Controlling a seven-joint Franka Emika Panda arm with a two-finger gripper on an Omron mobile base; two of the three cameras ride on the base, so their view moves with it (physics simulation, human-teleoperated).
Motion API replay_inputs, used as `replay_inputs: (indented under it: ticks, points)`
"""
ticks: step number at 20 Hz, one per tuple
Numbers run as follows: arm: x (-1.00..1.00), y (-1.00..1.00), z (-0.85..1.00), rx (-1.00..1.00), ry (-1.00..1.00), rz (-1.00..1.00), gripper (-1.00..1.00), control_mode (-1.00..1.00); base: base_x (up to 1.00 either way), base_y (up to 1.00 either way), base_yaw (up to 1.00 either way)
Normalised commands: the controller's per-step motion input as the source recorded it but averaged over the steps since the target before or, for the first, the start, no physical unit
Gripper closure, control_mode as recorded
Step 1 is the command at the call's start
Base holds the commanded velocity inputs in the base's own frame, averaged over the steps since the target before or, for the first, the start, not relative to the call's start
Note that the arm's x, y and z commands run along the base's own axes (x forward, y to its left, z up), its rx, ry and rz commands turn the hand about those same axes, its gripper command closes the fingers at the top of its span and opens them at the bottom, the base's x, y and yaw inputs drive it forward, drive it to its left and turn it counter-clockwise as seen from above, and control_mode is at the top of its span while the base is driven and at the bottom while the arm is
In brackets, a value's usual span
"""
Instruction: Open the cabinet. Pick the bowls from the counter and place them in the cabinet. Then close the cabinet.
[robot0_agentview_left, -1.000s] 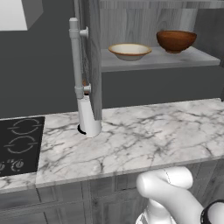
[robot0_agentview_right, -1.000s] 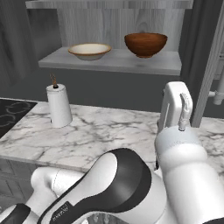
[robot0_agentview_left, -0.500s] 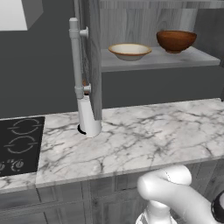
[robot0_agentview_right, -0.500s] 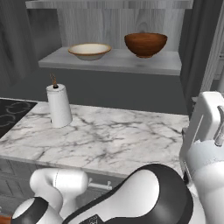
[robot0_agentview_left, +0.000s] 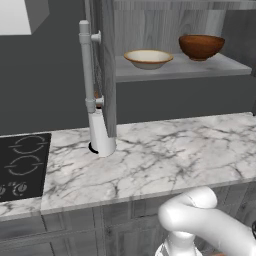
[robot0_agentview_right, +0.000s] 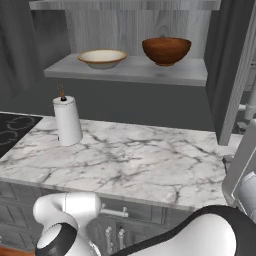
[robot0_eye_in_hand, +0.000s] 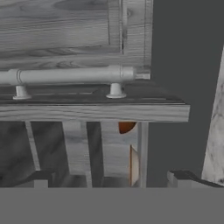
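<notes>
Finding both bowls already up in the cabinet: cream bowl to the left, brown bowl to the right, near each other but not touching, both resting upright on the shelf. Seeing no bowl on the counter, just a roll standing near the cooktop. Judging the placing done and only the closing left.

Holding the gripper with jaws spread wide, pinching nothing, fingertips standing far apart at the bottom of the hand view.

Looking from the hand view at the right door, swung out and met nearly edge-on, its thin edge running as a band across the view just above the fingertips. Noting its handle beyond that edge, long axis lying crosswise in this rolled view, parallel to the edge, so in the room running up and down. Catching slivers of brown and cream past the edge, likely the bowls, though too little to be sure.

Placing the right door in the right base view at the far right of the shelf. Placing the left door in the left base view well off on the other side, also swung out, its handle upright above the roll.

Judging the right door much the nearer to the jaws, so probably taking that one first: pushing on its outer face toward the shelf, or closing across the handle.
</notes>
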Motion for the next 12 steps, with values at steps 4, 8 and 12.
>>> replay_inputs:
  ticks: [4,8,12]
  points:
    - [0.09,-0.05,-0.23,0.0,0.0,0.09,-1.0,-1.0,0.0,0.0,0.0]
    - [0.22,0.0,-0.09,0.0,0.0,0.04,-1.0,-1.0,0.0,0.0,0.0]
    - [0.29,0.0,-0.01,0.0,0.0,0.0,-1.0,-1.0,0.0,0.0,0.0]
